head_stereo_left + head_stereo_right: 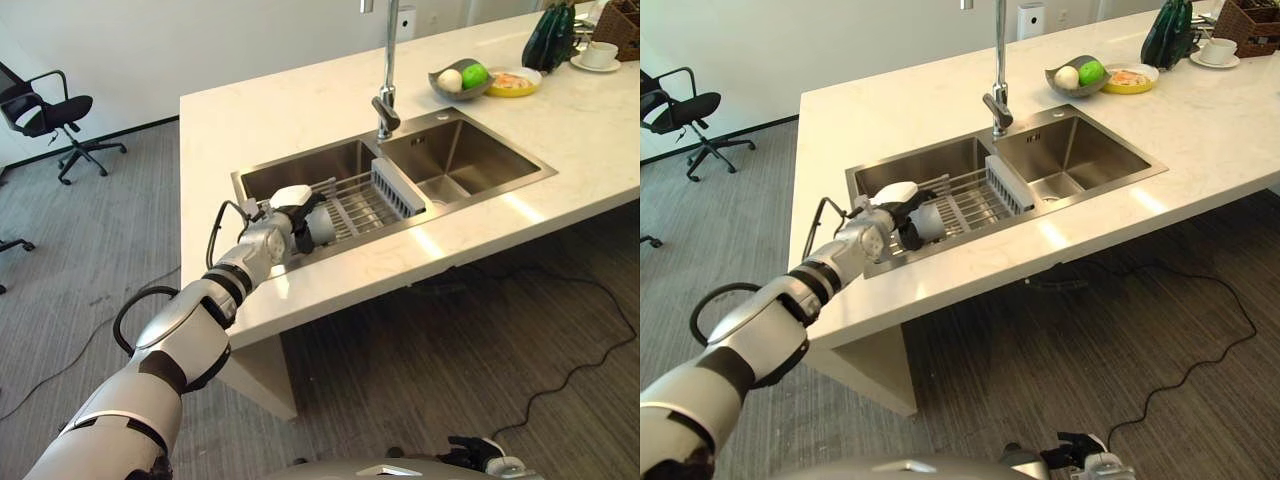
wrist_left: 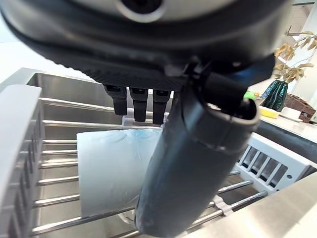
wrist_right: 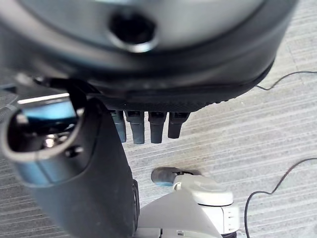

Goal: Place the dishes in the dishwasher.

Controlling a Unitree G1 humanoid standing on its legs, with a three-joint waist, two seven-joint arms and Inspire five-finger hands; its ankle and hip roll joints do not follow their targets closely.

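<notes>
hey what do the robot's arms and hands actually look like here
The left arm has glossy silver-grey shells with black joints and a ribbed black band near the wrist. The left hand is dark with a white cover on top. The right hand shows a dark textured palm, stubby black fingers and a thick dark thumb.

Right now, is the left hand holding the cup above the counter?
No. The left hand is at the cup lying on the wire rack in the sink.

The left hand is covering much of the pale cup lying on the wire rack in the sink, so its grip is staying unclear. The basket, beyond the sink, is running off the edge.
</notes>
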